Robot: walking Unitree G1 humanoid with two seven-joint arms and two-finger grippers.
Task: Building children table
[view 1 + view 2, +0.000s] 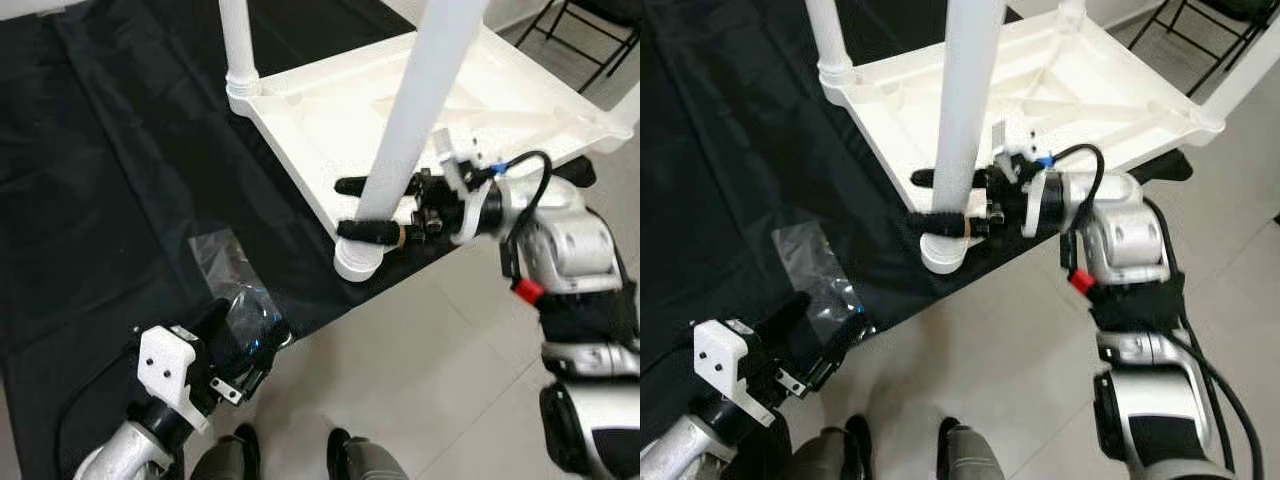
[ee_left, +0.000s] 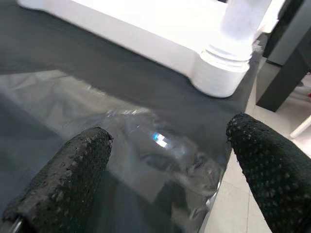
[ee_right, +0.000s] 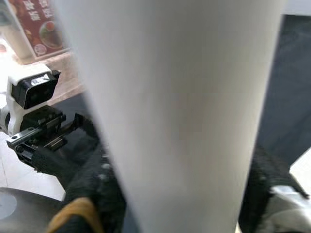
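Both right tool (image 1: 362,207) fingers clamp table leg (image 1: 420,100) (near socket).

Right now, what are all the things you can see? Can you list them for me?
Table: one, white, upside down on the black sheet.
Table legs: four seen, white, standing up from the table's corners; near leg, far legs.
Sheet: one, black, spread over a work table.
Plastic bag: one, clear, on the sheet by the left gripper.
Chair: one, black, behind the table.
Floor tiles: pale.
Right gripper: fingers around the near leg.
Left gripper: fingers open above the bag.
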